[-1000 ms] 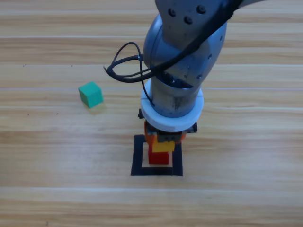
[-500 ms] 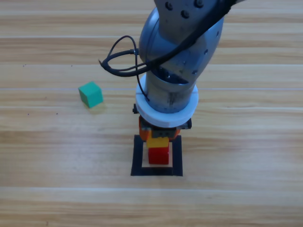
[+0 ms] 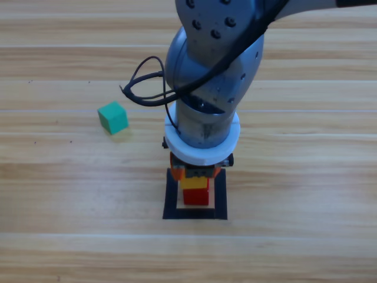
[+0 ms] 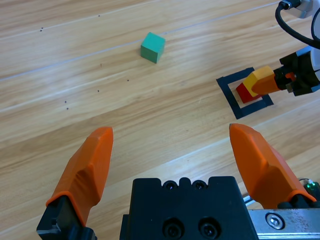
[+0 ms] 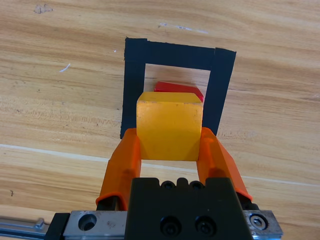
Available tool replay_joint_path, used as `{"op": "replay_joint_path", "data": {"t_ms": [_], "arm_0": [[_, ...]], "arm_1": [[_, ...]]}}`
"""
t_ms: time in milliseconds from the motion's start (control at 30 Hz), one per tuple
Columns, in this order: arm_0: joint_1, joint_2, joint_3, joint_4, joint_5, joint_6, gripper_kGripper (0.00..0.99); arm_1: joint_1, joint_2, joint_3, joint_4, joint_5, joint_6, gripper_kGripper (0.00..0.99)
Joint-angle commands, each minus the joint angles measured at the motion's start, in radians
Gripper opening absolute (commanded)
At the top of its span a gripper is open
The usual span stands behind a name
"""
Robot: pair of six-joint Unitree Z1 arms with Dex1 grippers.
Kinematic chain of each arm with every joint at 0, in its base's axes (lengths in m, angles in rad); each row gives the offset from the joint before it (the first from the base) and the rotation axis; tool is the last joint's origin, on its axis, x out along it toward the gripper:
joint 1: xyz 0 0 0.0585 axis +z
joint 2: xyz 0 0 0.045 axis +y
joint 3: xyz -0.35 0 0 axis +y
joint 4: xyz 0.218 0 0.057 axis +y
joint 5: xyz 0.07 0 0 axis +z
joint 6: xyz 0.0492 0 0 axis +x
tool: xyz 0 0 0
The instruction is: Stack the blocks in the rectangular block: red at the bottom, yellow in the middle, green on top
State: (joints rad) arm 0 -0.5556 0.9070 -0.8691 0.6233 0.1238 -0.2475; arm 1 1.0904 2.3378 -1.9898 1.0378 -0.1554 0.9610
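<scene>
While the right gripper jaws clamp yellow by its flat sides over red, this light, rigid cube looks secure; left gripper jaws gape.

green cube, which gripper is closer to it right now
Hard to call. The right gripper is shut on the yellow cube over the tape square, apart from the green cube. The left gripper, open, is outside the high view, also apart from it.

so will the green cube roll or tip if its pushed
The green cube probably won't roll: it sits flat on the table, with square faces. It would likely slide on smooth wood. It looks rigid, so orange jaws like those of the left gripper should hold it.
</scene>
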Motion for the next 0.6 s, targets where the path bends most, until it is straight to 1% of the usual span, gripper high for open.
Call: {"op": "replay_joint_path", "data": {"t_ms": [33, 67, 100, 200, 233, 267, 300, 467, 533, 600], "arm_0": [[0.019, 0.003, 0.025, -0.010, -0.013, 0.010, 0.988], [0.019, 0.003, 0.025, -0.011, -0.013, 0.010, 0.988], [0.019, 0.003, 0.027, -0.011, -0.013, 0.011, 0.988], [0.019, 0.004, 0.028, -0.013, -0.013, 0.013, 0.986], [0.019, 0.006, 0.028, -0.013, -0.013, 0.014, 0.986], [0.019, 0.006, 0.028, -0.013, -0.013, 0.014, 0.986], [0.019, 0.006, 0.028, -0.014, -0.013, 0.014, 0.986], [0.019, 0.009, 0.030, -0.017, -0.016, 0.016, 0.976], [0.019, 0.009, 0.028, -0.019, -0.016, 0.016, 0.976], [0.019, 0.013, 0.025, -0.022, -0.013, 0.010, 0.976]], "arm_1": [[0.023, 0.066, 0.003, 0.021, -0.012, 0.010, 0.089], [0.023, 0.066, 0.005, 0.021, -0.015, 0.012, 0.101], [0.023, 0.064, 0.006, 0.021, -0.015, 0.012, 0.196], [0.020, 0.064, 0.009, 0.030, -0.018, 0.018, 0.537], [0.020, 0.060, 0.012, 0.031, -0.026, 0.018, 0.690], [0.020, 0.054, 0.012, 0.039, -0.032, 0.018, 0.939], [0.020, 0.044, 0.012, 0.044, -0.039, 0.018, 0.989], [0.022, -0.017, 0.006, 0.044, -0.058, 0.008, 0.990], [0.032, -0.063, 0.009, 0.045, -0.072, -0.001, 0.990], [0.054, -0.150, 0.022, 0.044, -0.101, -0.021, 0.990]]}}
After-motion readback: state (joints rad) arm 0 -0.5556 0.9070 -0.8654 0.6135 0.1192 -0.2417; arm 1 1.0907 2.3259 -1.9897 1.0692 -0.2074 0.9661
